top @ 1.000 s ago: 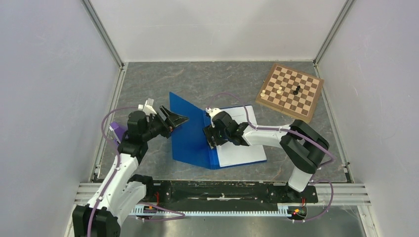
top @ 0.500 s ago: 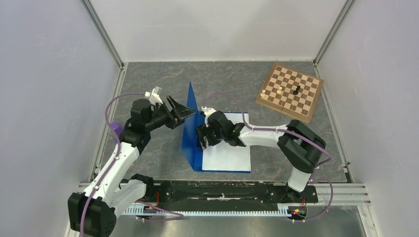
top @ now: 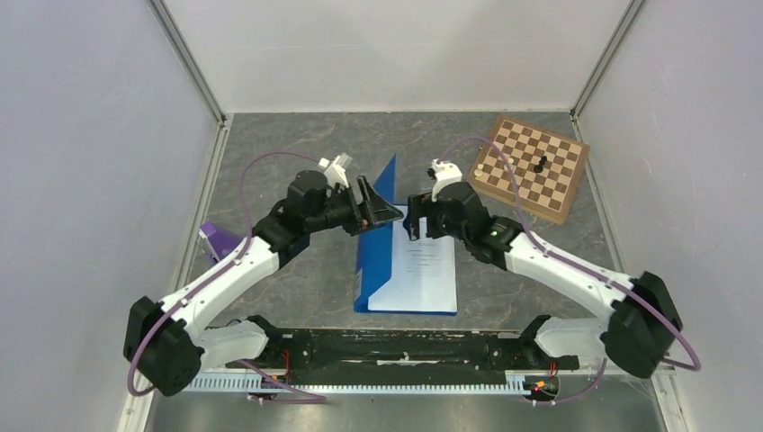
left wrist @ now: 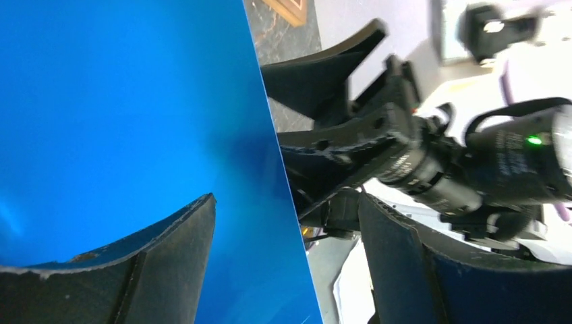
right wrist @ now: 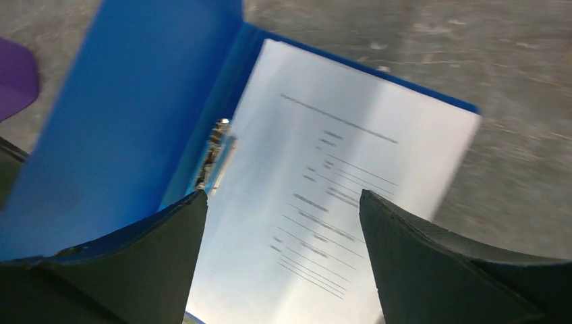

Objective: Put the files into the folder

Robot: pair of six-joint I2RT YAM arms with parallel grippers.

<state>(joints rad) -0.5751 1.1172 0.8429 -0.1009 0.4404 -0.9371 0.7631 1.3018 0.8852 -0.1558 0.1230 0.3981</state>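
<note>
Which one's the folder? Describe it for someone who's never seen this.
On the grey table, look mid-table, left of the chessboard. The folder lies open, cover raised, a printed sheet inside. It's the only blue thing there.

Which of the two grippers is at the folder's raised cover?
The left gripper: the upright flap of the glossy blue plastic folder ends between its open fingers. The right gripper hangs open above the printed white paper sheet.
</note>
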